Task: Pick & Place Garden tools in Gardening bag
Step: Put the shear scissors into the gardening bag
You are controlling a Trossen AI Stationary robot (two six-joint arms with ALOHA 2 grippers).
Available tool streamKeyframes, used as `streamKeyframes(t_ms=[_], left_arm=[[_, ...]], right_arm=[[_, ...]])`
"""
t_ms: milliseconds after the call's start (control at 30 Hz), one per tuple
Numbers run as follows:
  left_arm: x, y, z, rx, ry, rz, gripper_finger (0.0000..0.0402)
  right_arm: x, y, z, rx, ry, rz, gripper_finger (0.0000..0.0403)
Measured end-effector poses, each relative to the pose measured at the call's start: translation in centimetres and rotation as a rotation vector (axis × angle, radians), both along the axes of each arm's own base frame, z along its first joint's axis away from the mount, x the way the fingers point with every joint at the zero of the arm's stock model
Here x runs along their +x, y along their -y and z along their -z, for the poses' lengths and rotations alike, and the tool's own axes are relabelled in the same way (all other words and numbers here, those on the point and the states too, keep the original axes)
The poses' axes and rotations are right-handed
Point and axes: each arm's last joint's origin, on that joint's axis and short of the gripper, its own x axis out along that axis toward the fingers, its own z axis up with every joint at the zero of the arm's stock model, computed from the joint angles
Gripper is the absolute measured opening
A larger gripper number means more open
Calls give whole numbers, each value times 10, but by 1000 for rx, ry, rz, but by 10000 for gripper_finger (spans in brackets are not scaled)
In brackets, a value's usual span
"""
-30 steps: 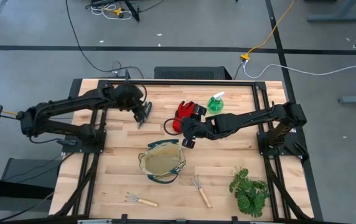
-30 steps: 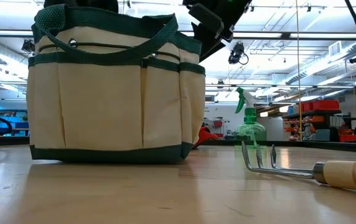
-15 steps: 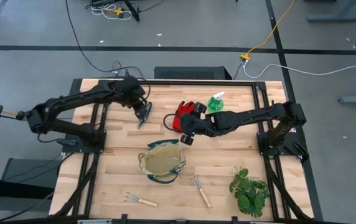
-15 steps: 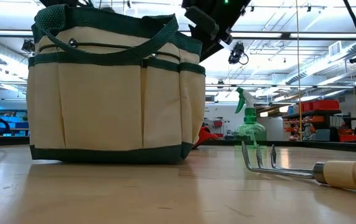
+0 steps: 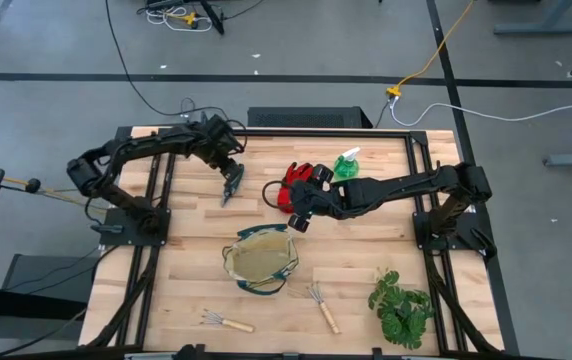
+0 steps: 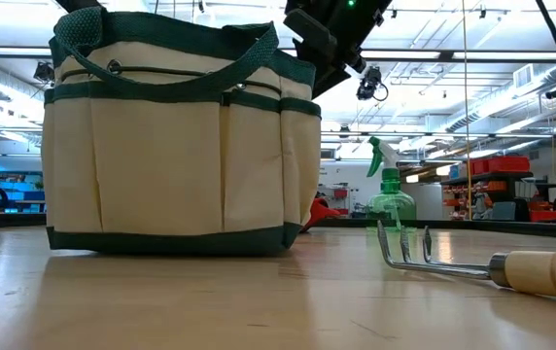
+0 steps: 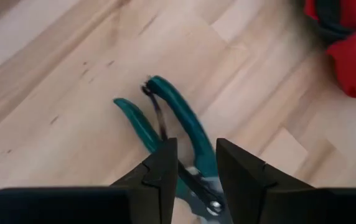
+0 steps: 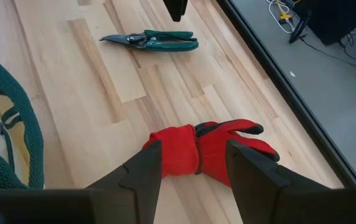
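On the back half of the table, left of centre, the shears (image 5: 229,187) lie flat on the wood, well apart from the bag (image 5: 259,258), which stands nearer the front. They have green handles and a grey metal head; I judge them stiff, rather heavy for their size, and a little slippery on the handles. The best place to take hold seems near the pivot, where the two handles meet, so they will not swing.

The left gripper (image 7: 194,163) is right over that spot. Its fingers (image 7: 160,168) are still above the handles and do not press them; nothing is grasped yet.

The red glove (image 8: 204,147) lies just right of the shears. It is soft and light and will fold when pinched, so the thick cuff seems a good hold. The right gripper (image 8: 195,163) hangs just above it with fingers apart, holding nothing.

The spray bottle (image 5: 346,164) stands to the right of the glove. Two rakes (image 5: 322,307) lie near the front edge, beside a plant (image 5: 402,306).
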Motion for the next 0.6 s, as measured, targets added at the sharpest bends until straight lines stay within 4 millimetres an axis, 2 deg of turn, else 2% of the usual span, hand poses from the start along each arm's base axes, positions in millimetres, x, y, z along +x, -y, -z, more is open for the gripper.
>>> streamKeyframes(t_ms=[333,600], left_arm=[[-2,-15,24,-36,-81,-80,117],[1,-18,26,-20,-68,-99,117]], right_arm=[[1,-1,0,1,7,-1,178],[2,-1,-1,3,24,-3,178]])
